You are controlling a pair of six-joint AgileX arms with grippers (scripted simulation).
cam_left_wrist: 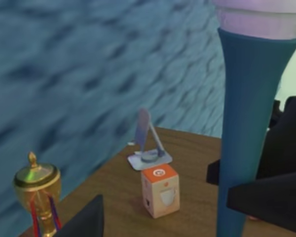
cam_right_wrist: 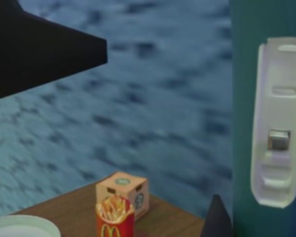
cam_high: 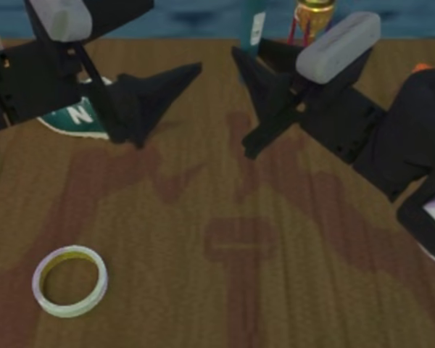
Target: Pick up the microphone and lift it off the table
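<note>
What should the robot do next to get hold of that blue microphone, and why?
Probably ease the left gripper toward the microphone until its handle sits between the fingers. The right gripper's fingers are closed on the microphone. The microphone is held upright between those two fingers. The left gripper hangs open nearby.
</note>
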